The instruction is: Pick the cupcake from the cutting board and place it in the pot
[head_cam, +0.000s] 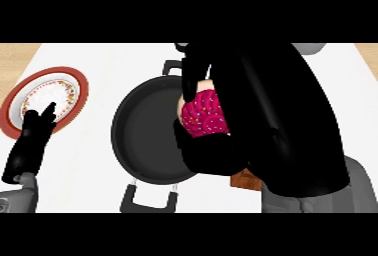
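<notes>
– Right robot hand (258,125): what is it doing?

– It is curled round the cupcake (205,114), with dark fingers above and below it. Pink frosting with small sprinkles shows between them.

– And where is the cupcake just now?

– It is over the 3 o'clock edge of the pot (144,135), partly across the rim. I cannot tell whether it touches the pot or is held above it.

– How does the pot lie?

– It sits near the middle of the white tabletop (96,60). It is black and round, with one handle at 12 o'clock and the other handle (151,197) at 6 o'clock.

– Is the cutting board in view?

– Only a brown corner of the cutting board (247,181) shows, at about 5 o'clock from the pot, under the right robot hand. The rest is hidden.

– And the other side?

– The left robot hand (33,140) rests at 8 o'clock in the view, fingers straight and pointing up, holding nothing. Its fingertips overlap the lower rim of a red-edged plate (52,90), which lies at 9 o'clock from the pot, apart from it.
</notes>
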`<action>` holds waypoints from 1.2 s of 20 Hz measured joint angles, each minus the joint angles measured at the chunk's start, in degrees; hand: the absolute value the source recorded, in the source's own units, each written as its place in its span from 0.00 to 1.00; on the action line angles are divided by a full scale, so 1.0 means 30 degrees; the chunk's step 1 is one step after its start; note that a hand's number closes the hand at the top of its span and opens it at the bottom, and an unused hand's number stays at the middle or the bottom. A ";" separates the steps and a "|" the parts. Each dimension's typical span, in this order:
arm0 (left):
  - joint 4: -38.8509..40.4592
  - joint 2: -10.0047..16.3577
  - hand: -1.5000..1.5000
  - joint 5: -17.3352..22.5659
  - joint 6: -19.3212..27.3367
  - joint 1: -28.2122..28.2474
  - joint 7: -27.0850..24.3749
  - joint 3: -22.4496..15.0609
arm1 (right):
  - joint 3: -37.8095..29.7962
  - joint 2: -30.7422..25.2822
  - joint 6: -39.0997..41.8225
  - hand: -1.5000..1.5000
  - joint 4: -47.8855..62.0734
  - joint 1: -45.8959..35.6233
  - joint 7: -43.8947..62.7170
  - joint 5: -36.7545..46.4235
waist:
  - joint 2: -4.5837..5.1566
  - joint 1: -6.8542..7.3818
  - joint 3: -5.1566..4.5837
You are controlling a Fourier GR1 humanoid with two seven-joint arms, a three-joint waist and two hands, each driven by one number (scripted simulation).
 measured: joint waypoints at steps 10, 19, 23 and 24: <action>0.0383 -0.0031 0.50 -0.0046 -0.0085 -0.0193 -0.0315 0.0150 | 0.2077 0.0567 -0.3828 0.00 0.6128 -0.0050 0.0311 -0.2336 | 0.0062 0.0126 0.0017; 0.0050 -0.0245 0.50 -0.0177 -0.0075 -0.0304 0.0087 -0.0006 | 0.3156 0.0636 -1.1075 0.00 0.8770 0.0456 -0.1312 -0.5246 | 0.0093 0.0253 0.0027; 0.0398 -0.0066 0.50 -0.0093 -0.0157 -0.0533 0.0030 0.0236 | 0.2503 0.0645 -1.4419 0.00 0.8702 0.1009 -0.2538 -0.5778 | 0.0097 0.0124 0.0032; 0.0573 -0.0078 0.50 -0.0052 -0.0164 -0.0369 -0.0306 0.0306 | 0.2182 0.0645 -1.5062 0.00 0.8555 0.1094 -0.2772 -0.5750 | 0.0090 0.0074 0.0032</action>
